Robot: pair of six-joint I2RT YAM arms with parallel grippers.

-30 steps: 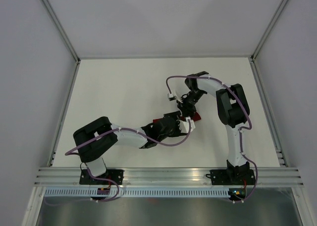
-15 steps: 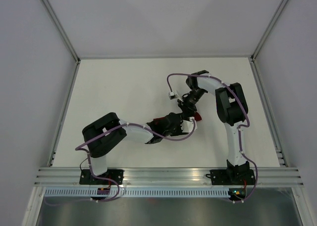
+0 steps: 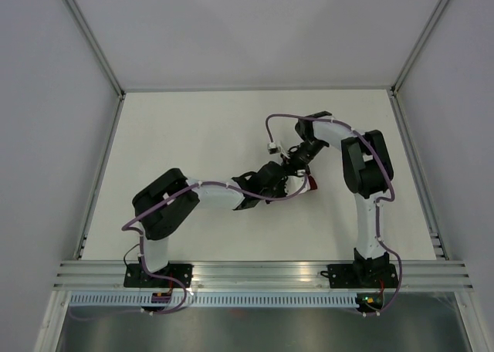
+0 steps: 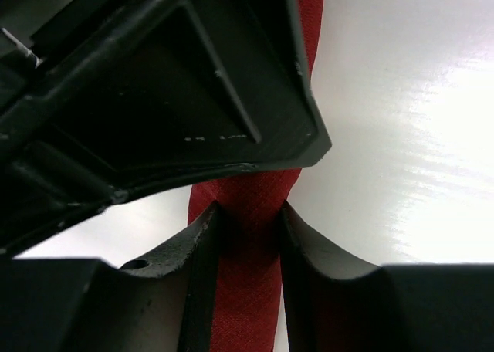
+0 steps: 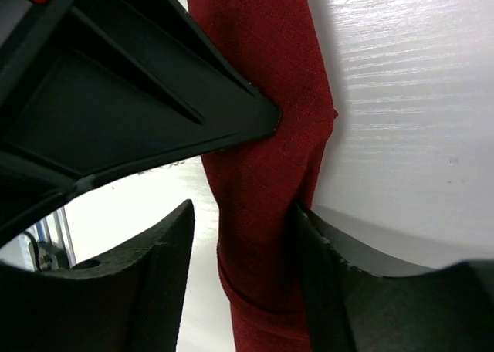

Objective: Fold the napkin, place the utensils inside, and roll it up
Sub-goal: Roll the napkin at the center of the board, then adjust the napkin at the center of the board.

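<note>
At the middle-right of the table (image 3: 193,132), the two grippers meet over the napkin (image 5: 266,113). It lies there as a narrow dark red roll on the white top.

The left arm (image 3: 212,195) rises from its base, folds at the elbow and reaches flat to the right, with its wrist low over the cloth. The right arm (image 3: 363,167) stands up along the right side, bends over at the top and comes back down and leftward onto the same spot.

The left gripper (image 4: 245,222) is clamped on the napkin. Both of its fingers (image 4: 199,244) press the sides of the roll, which narrows where they pinch it. The right gripper (image 5: 243,228) straddles the roll with its jaws parted. One finger (image 5: 316,244) touches the cloth, and white table shows between the other finger and the cloth.

Each wrist view is partly filled by the dark body of the other gripper, just above the roll. From above, the grippers hide nearly all of the napkin. A small red patch at their right edge seems to be its end.

The table is matte white and shines in the wrist views. Pale grey walls (image 3: 46,97) close it in on three sides, and a ribbed aluminium rail (image 3: 262,273) runs along the near edge. Purple cables (image 3: 279,120) loop along both arms.
</note>
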